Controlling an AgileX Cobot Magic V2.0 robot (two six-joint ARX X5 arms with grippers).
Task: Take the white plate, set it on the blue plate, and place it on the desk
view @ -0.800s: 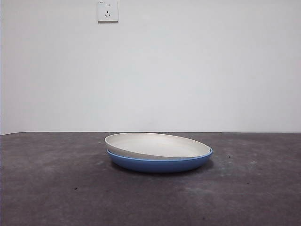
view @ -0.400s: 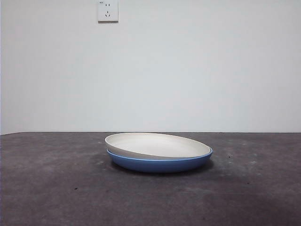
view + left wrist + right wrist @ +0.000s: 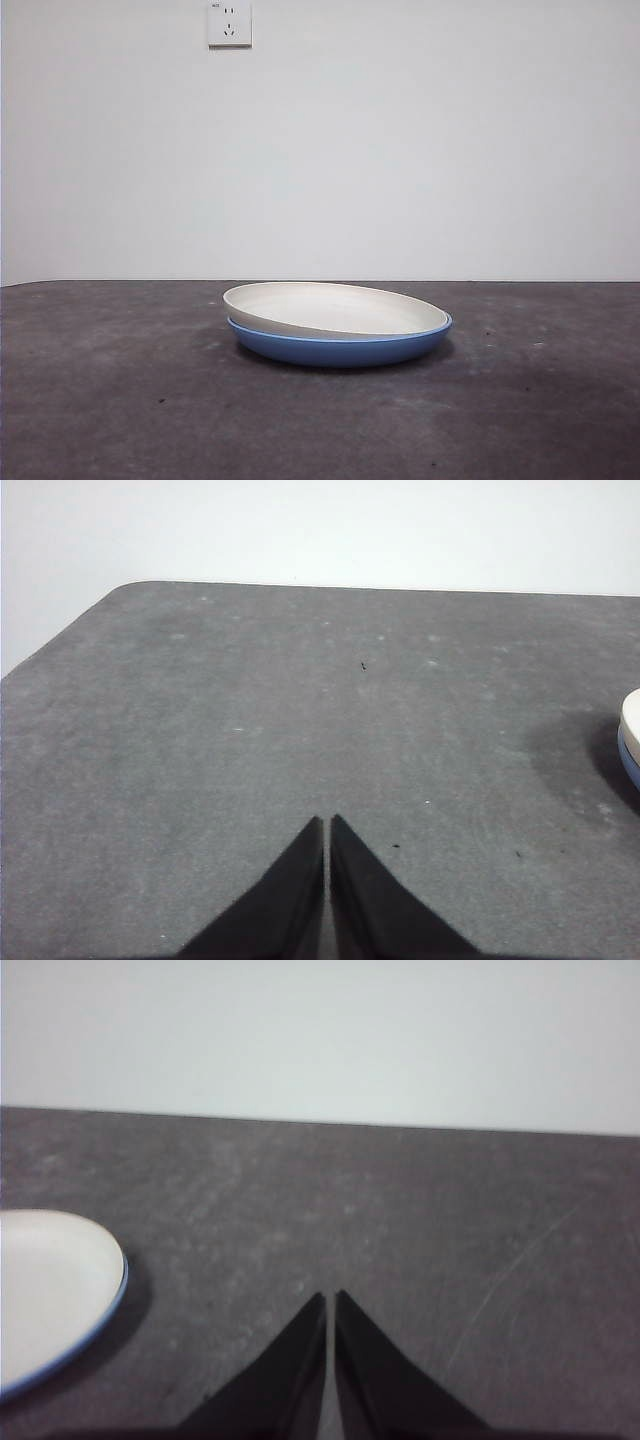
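Front view: the white plate (image 3: 330,308) sits nested on the blue plate (image 3: 340,347), and the pair rests on the bench (image 3: 120,400) near its middle. The white plate lies slightly tilted, its rim riding higher above the blue rim on the side nearer the wall socket (image 3: 229,22) and sinking level with it on the far side. The bench is a dark grey-brown slab with a mottled, speckled matte top; a soft shadow pools under the blue plate. Behind the plates rises a plain pale wall (image 3: 450,150), bare except for the white socket mounted high, above and a little to one side of the plates. No arm shows in this view.

In the left wrist view, the left gripper (image 3: 327,825) hangs over open bench well apart from the plates, its two black jaws pressed together at the tips and pinching nothing. Only a sliver of the white plate (image 3: 631,712) with the blue plate's edge (image 3: 631,765) beneath it shows at the border, with a shadow beside it.

In the right wrist view, the right gripper (image 3: 330,1302) likewise has its jaws closed tip to tip with nothing between them, over bare bench beside the plates. The white plate (image 3: 50,1290) shows with a thin line of the blue plate's rim (image 3: 112,1306) around it.
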